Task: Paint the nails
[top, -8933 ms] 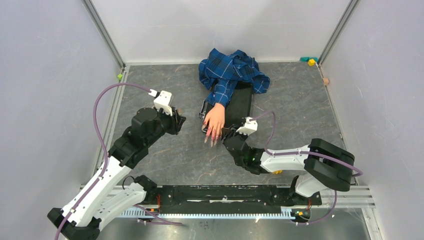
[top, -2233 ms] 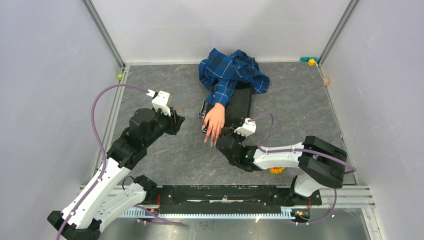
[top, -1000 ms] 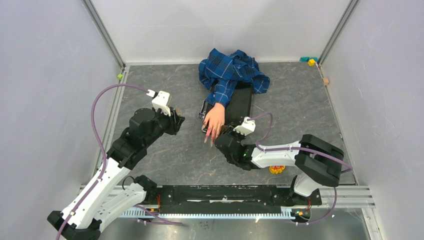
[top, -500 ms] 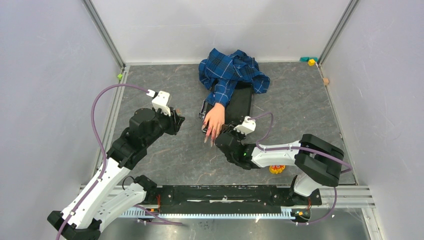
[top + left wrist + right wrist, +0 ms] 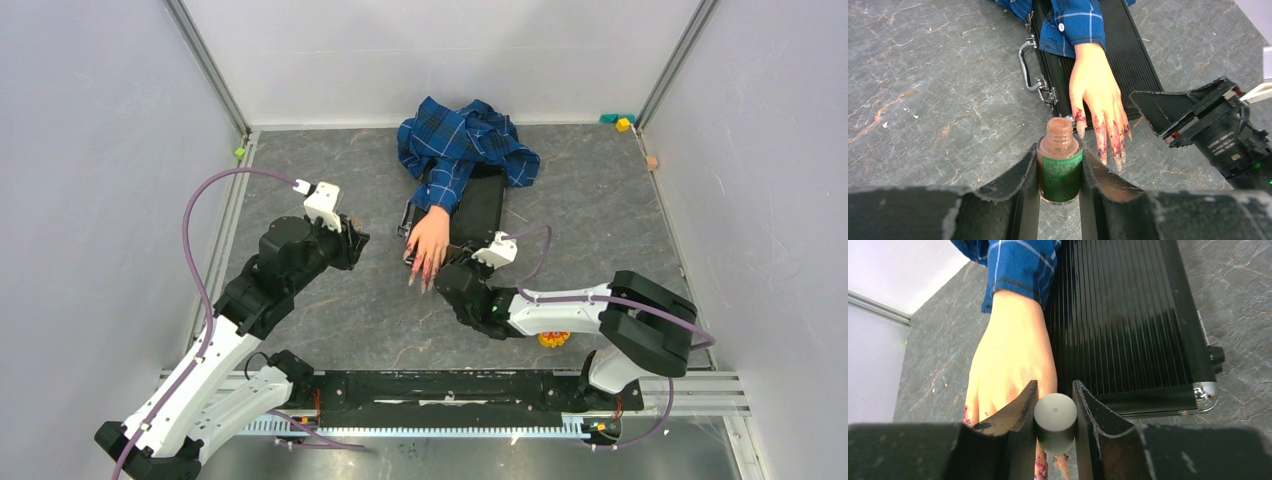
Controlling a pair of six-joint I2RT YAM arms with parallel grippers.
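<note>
Since those nails [image 5: 1108, 145] are long thin spikes stuck on a rigid mannequin hand [image 5: 1095, 90], I'd guess they're stiff, light and pretty easy to snap or pop off. They're probably slick enough for a brush to skid too. So I wouldn't grab them at all, just light strokes from base to tip and let the mannequin hand take the push. It's lying palm down on a black case [image 5: 1128, 330], with the nails poking off the edge over the tabletop [image 5: 923, 100], patchy with dark red smears.

Left hand [image 5: 1059, 150] is clamped on a polish bottle [image 5: 1060, 175] with its neck open and no cap on. The nails sit ahead of it and a bit to its right, near but not touching.

Right hand [image 5: 1054, 385] is squeezed shut on a round grey cap [image 5: 1055, 412], which I assume carries the brush. The bristles are hidden underneath, so I can't tell if they're touching anything. The nails are just past its fingertips, mostly tucked below them
</note>
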